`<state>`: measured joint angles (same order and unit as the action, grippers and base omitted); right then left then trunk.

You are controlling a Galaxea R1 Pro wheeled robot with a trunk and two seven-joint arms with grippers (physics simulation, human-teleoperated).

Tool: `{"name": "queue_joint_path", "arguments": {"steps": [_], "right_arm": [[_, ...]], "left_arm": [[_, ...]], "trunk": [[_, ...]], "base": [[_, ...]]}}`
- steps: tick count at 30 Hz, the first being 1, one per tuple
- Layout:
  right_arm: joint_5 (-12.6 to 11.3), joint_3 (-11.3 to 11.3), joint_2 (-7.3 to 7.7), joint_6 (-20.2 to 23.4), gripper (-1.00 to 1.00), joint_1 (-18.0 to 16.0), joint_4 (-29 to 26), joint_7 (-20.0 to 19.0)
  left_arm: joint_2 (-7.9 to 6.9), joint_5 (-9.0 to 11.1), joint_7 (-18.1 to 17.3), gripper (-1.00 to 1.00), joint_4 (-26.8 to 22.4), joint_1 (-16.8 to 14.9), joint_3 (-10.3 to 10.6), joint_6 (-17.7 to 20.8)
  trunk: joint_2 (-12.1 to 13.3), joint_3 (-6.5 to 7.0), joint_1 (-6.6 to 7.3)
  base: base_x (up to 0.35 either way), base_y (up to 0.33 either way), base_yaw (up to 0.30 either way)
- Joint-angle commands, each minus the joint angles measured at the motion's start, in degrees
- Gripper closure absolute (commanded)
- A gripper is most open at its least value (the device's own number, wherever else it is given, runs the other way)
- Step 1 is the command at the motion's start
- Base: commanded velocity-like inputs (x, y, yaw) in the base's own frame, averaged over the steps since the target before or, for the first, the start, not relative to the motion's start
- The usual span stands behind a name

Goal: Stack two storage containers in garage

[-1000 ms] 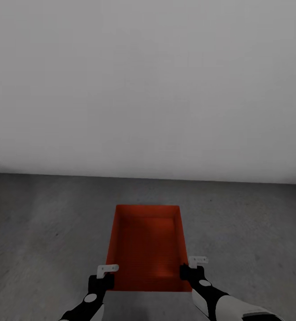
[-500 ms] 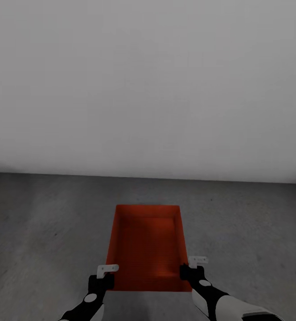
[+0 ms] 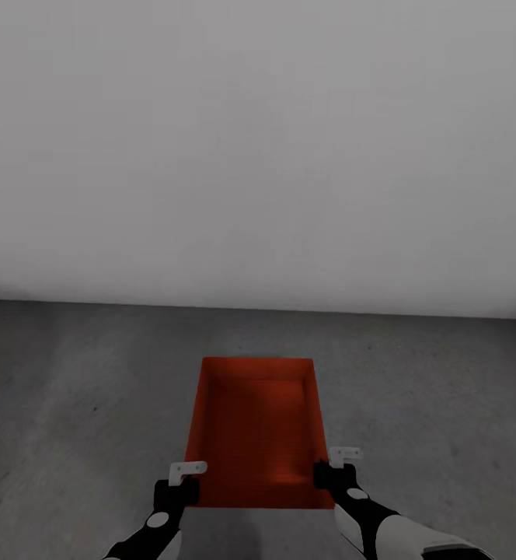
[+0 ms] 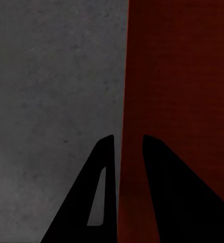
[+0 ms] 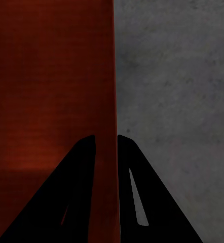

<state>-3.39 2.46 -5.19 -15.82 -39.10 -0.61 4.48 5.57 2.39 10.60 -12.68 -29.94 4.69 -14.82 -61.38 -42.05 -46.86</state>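
Note:
One orange-red storage container (image 3: 254, 424) sits open-topped in front of me over the dark grey garage floor (image 3: 71, 389). My left gripper (image 3: 188, 486) straddles its left wall at the near corner. The left wrist view has the red wall (image 4: 183, 76) between the two dark fingers (image 4: 104, 192), gripper (image 4: 128, 139) closed on it. My right gripper (image 3: 325, 474) holds the right wall at the other near corner. In the right wrist view the container (image 5: 51, 76) wall runs between that gripper's (image 5: 106, 137) fingers. Whether the bin rests on the floor or hangs just above it cannot be told.
A plain pale grey wall (image 3: 258, 155) rises behind the container and meets the floor a short way beyond it. Mottled concrete (image 3: 444, 404) spreads to both sides of the bin.

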Motion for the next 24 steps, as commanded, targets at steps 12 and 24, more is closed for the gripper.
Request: {"name": "queue_joint_path", "arguments": {"steps": [12, 24], "right_arm": [[-1.2, -3.9, 0.53, -0.3, 1.00, 0.0, 0.1, 1.3], [-1.3, -4.0, 0.53, -1.5, 1.00, 0.0, 0.1, 1.3]], "left_arm": [[-0.04, -0.3, 0.4, 1.00, -0.2, 0.0, -0.7, -0.1], [-0.03, -0.3, 0.4, 1.00, -0.2, 0.0, -0.7, -0.1]], "trunk": [[-4.9, -2.20, -2.64], [-9.7, -4.35, -5.28]], "base": [[0.000, 0.000, 0.000], [0.000, 0.000, 0.000]]}}
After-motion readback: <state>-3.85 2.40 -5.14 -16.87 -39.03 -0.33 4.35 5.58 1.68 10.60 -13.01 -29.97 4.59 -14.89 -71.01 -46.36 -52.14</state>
